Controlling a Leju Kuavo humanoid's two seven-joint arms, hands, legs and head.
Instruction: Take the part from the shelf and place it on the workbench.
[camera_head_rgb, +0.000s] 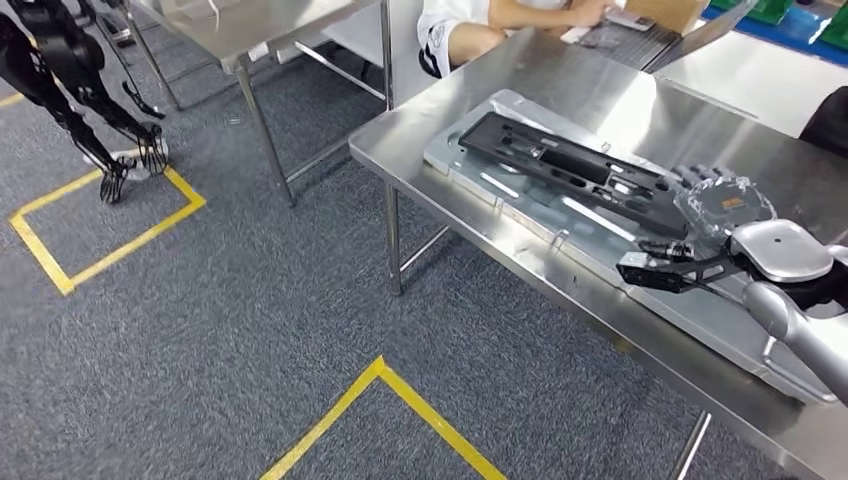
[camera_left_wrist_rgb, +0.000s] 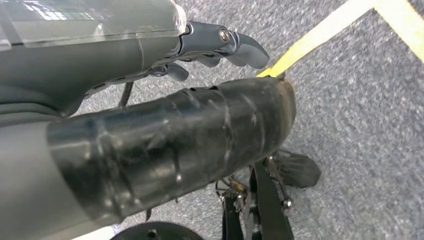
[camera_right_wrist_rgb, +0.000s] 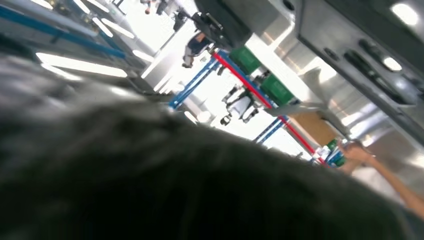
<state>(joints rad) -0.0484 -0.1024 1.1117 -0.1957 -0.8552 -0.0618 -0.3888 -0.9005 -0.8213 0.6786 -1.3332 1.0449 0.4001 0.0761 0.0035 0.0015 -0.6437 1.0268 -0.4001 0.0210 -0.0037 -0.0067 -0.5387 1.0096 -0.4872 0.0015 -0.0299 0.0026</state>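
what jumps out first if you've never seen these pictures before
First comes the long black part, lying on a silver plate atop the shiny steel workbench, with the robot's right hand at the part's near end; whether its fingers grip it cannot be told. Next, yellow tape lines mark squares on the grey carpet to the left. A seated person works at a laptop at the table's far end.

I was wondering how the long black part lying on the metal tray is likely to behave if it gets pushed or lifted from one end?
The black part looks flat and long with cutouts, so it is probably stiff and unlikely to roll or tip. Lying on the shiny tray, it may slide easily when pushed. Lifted from one end by the right hand, it would likely sag or swing.
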